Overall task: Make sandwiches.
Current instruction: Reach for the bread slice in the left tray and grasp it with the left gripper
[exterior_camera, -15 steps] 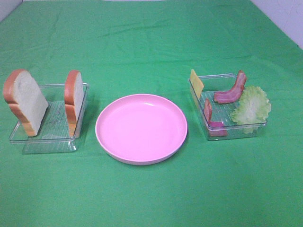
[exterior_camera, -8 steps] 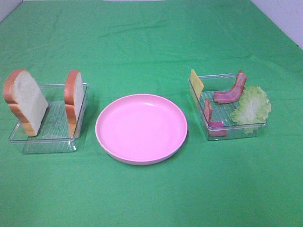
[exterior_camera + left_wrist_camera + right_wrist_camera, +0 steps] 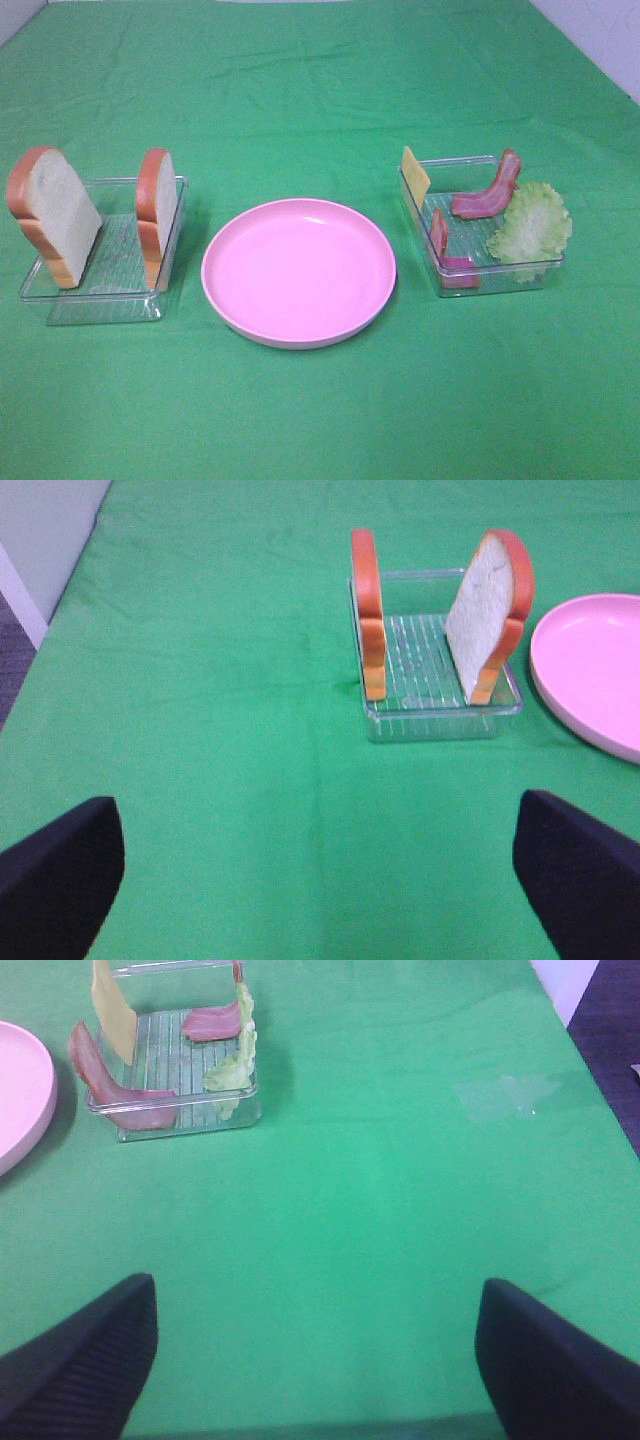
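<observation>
- Hanging empty, my left gripper and right gripper both gaped wide, on the near side of the trays.
- Two bread slices stood upright in the left tray; cheese, bacon and lettuce sat in the right tray.
- Best first, I judged, was pinching the right-hand slice, beside the pink plate, across its faces.

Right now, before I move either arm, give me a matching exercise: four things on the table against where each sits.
1 bread slices
2 cheese square
3 lettuce leaf
4 pink plate

A centre of the green cloth
B upright in the left tray
C right tray, far left corner
D right tray, right side

Pairs: 1-B, 2-C, 3-D, 4-A
</observation>
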`<state>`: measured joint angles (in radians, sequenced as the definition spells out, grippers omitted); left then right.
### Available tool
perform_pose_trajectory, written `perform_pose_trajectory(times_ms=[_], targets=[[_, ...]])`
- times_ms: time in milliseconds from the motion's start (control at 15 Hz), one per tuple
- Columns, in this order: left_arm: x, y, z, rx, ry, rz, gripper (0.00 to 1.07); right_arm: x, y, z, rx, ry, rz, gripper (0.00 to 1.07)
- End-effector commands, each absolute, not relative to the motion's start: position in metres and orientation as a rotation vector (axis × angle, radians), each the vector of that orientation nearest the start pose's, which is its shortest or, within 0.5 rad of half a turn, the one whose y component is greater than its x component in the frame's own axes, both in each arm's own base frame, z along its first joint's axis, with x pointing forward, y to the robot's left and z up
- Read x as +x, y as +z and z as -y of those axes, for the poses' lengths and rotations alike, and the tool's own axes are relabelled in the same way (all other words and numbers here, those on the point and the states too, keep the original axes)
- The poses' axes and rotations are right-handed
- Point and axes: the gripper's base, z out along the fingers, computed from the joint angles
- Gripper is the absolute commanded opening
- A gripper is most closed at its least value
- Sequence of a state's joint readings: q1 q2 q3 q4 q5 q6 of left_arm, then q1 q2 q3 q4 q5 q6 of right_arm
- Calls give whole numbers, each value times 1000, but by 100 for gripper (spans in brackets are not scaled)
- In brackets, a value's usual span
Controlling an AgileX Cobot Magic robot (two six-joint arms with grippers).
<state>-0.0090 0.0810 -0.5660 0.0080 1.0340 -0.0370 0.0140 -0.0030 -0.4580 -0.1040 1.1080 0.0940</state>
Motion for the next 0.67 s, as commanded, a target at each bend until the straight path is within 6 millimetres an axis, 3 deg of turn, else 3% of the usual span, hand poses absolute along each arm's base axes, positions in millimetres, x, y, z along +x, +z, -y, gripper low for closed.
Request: perform_pose_trajectory(times_ms=[67,667], targets=[[33,320,-2,-71,-17,-2020,101,-7,262,8,86,-64,-2089,84],[206,364,5,-96,-89,-2353,101,-7,262,8,86,-64,-2089,84]])
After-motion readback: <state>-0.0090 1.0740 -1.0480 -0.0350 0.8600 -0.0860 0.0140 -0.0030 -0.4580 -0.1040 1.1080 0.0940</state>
